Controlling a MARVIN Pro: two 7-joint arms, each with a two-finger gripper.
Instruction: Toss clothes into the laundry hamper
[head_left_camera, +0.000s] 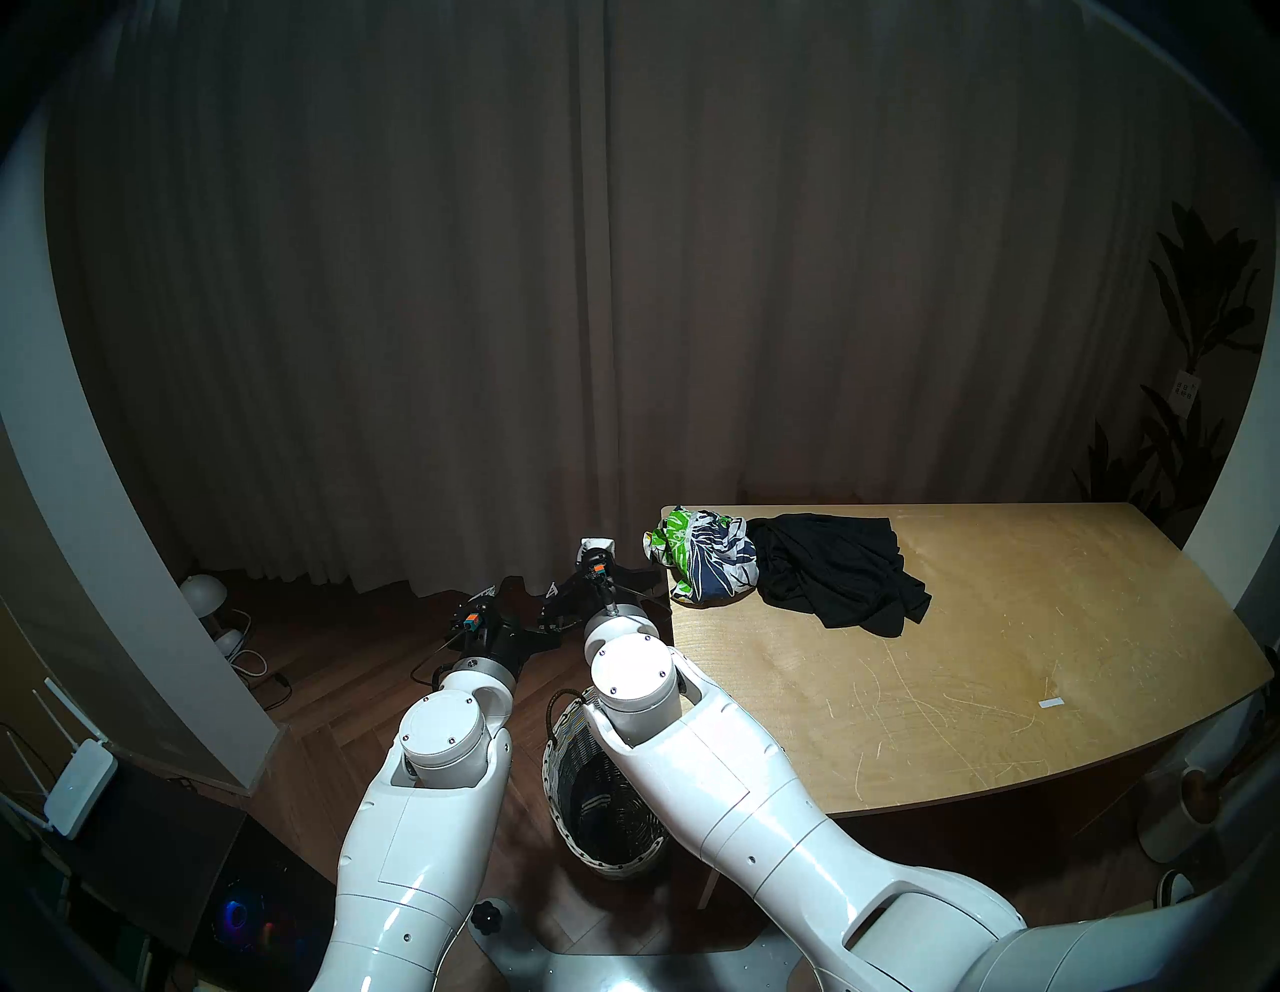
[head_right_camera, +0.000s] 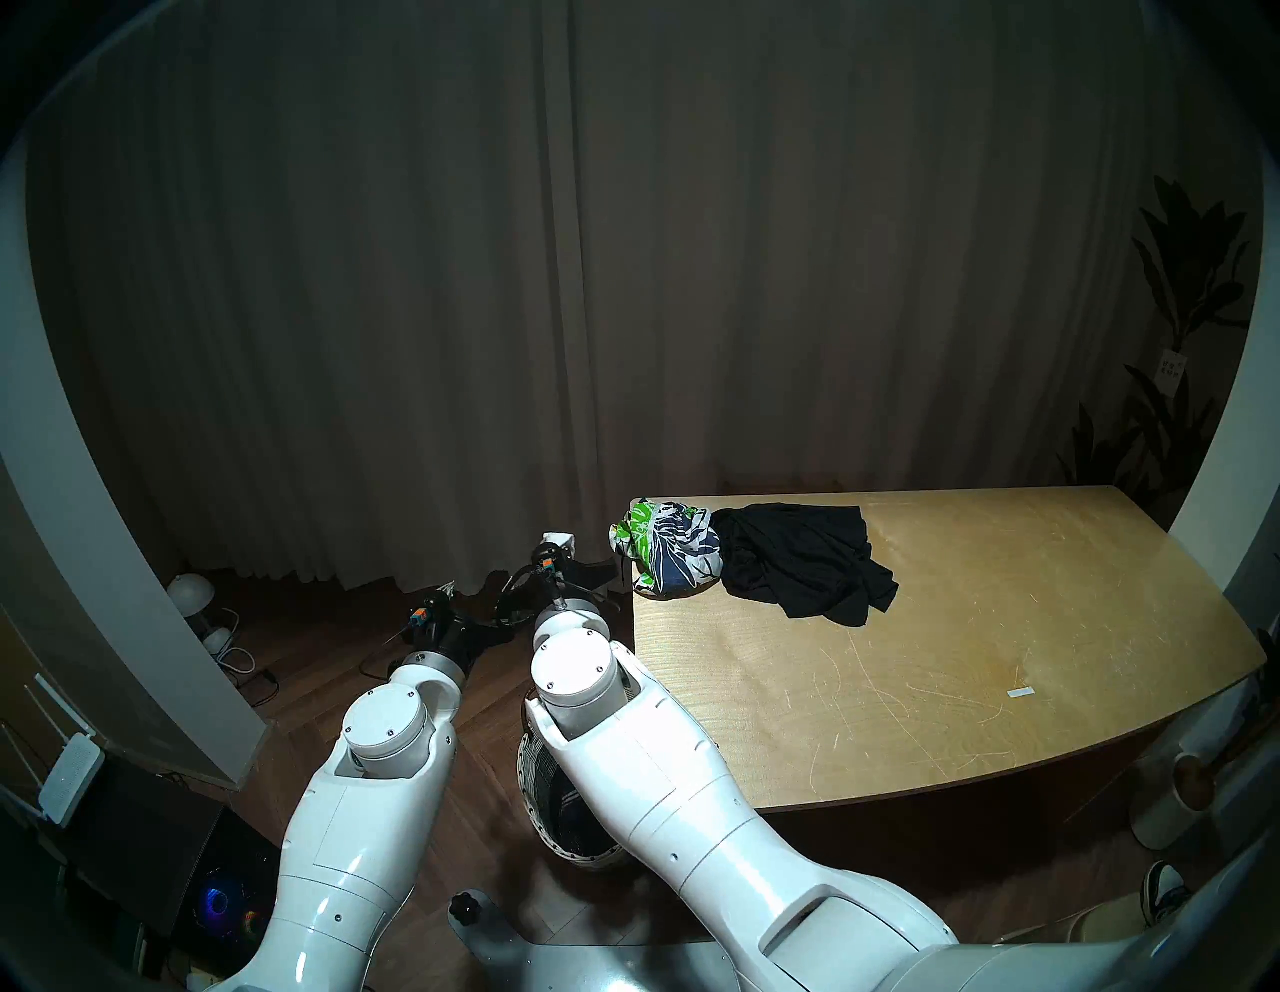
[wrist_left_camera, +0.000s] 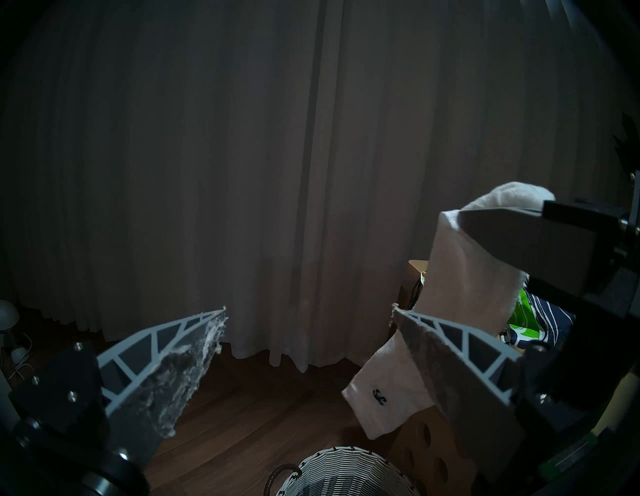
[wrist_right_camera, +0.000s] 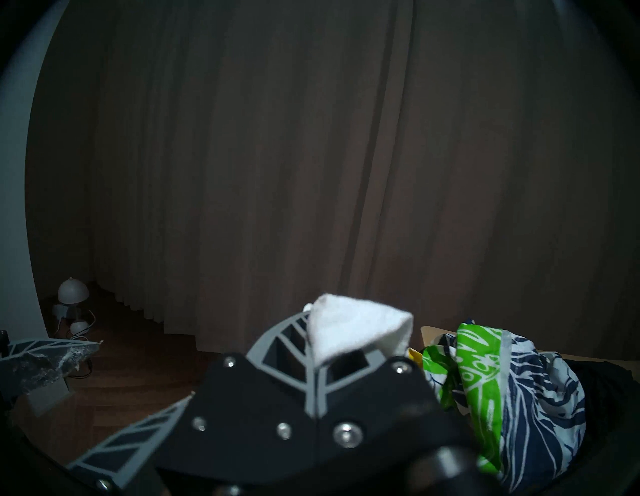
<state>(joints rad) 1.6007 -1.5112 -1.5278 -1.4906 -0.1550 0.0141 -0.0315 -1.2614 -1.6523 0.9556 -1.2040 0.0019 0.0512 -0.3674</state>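
White, limp cotton, the small sock-like garment (wrist_left_camera: 446, 308) hangs light from my right end effector (wrist_right_camera: 313, 350), clamped on its upper fold, above the round woven wicker hamper (wrist_left_camera: 346, 474).

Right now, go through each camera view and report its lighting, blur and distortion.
Both head views: dim room, sharp, fisheye bending the pale wooden table; the tall woven wicker hamper is shadowed under the right arm. Left wrist view: very dark, yet the small white garment reads clearly. Right wrist view: soft focus up close, the black gripper body blurred; the green-navy-white leaf-print garment stays vivid.
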